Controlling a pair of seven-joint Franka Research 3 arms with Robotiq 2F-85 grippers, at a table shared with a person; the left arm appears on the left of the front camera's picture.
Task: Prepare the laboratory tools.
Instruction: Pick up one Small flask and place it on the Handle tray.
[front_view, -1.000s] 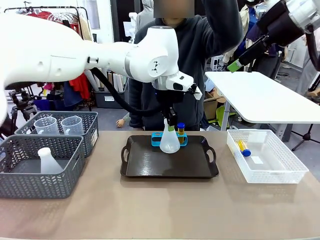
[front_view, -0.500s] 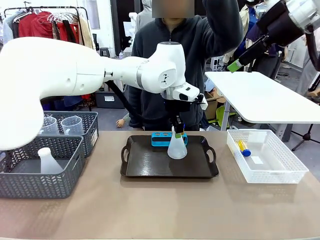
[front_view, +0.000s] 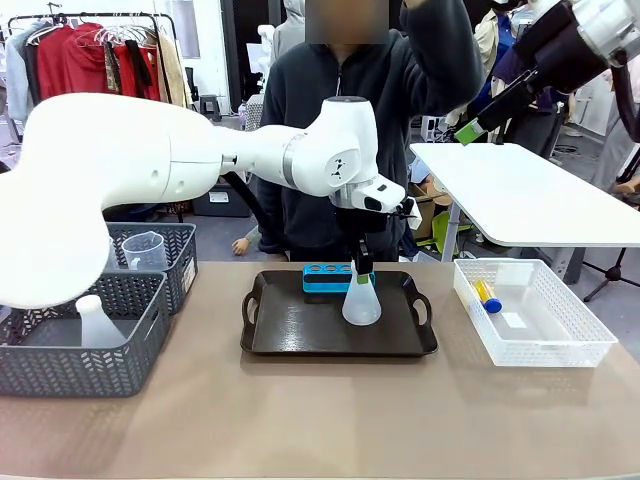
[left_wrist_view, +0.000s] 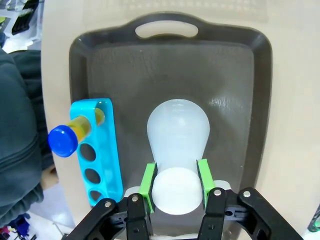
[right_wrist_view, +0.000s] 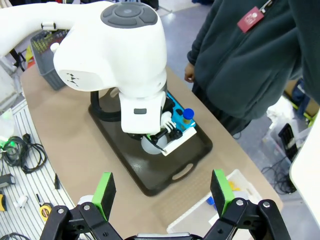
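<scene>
My left gripper (front_view: 360, 268) (left_wrist_view: 176, 179) is shut on the neck of a translucent white conical flask (front_view: 361, 303) (left_wrist_view: 178, 131). The flask hangs upright with its base at the surface of the black tray (front_view: 300, 325) (left_wrist_view: 250, 100), right of centre; whether it touches I cannot tell. A blue four-hole rack (front_view: 324, 278) (left_wrist_view: 95, 150) sits at the tray's far edge, holding one blue-capped tube of orange liquid (left_wrist_view: 65, 139) (right_wrist_view: 187, 115). High over the table's right side, my right gripper (right_wrist_view: 163, 192) (front_view: 468, 130) is open and holds nothing.
Two grey mesh baskets (front_view: 60, 345) at the left hold another flask (front_view: 94, 322) and a clear beaker (front_view: 146, 250). In the white lattice bin (front_view: 560, 345) on the right lies a blue-capped tube (front_view: 487, 296). A person in a dark top stands behind the tray.
My left arm has carried the flask to the right, from in front of the rack to the tray's right-of-centre part. The right gripper has stayed where it was.
</scene>
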